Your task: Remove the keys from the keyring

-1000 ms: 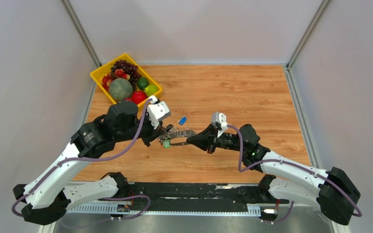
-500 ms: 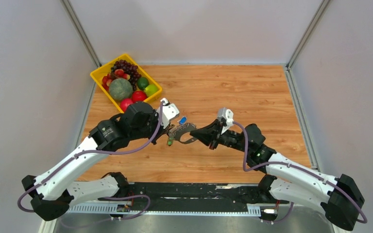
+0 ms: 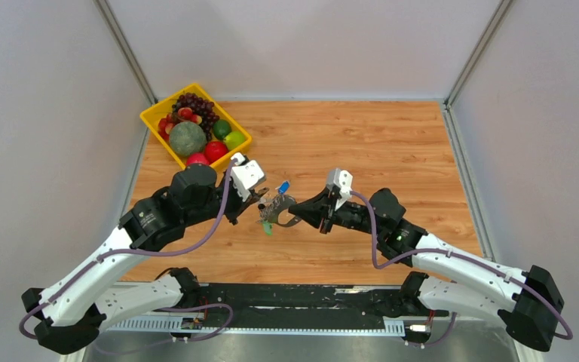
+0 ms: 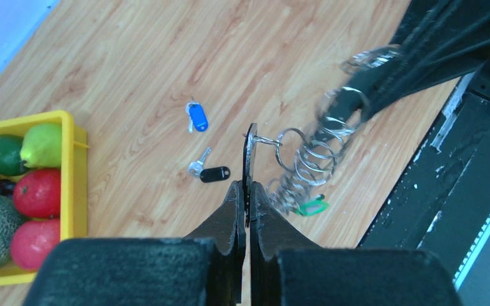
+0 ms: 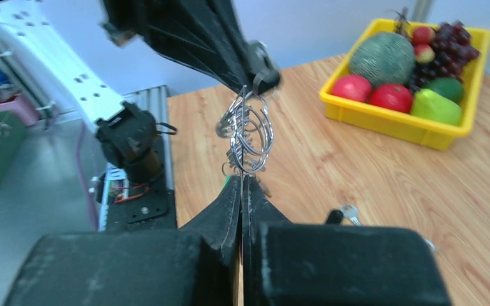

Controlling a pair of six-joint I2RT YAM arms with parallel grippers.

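Note:
The keyring bunch [image 3: 277,207], several linked wire rings with keys and a green tag [image 3: 268,225], hangs between both grippers above the table. My left gripper [image 3: 261,197] is shut on a thin black tag [image 4: 250,145] joined by a small ring to the bunch [image 4: 316,156]. My right gripper [image 3: 300,216] is shut on the other end of the rings [image 5: 249,131], its fingertips [image 5: 242,178] closed right under them. A loose key with a blue tag [image 4: 196,116] and one with a black tag [image 4: 212,173] lie on the wood.
A yellow tray [image 3: 153,115] of fruit stands at the back left, also in the right wrist view [image 5: 383,124]. The blue-tagged key [image 3: 283,186] lies just behind the bunch. The black base rail [image 3: 294,298] runs along the near edge.
My left arm swung forward and right, then drew back left. My right gripper shifted slightly up. The bunch stayed held between both grippers throughout.

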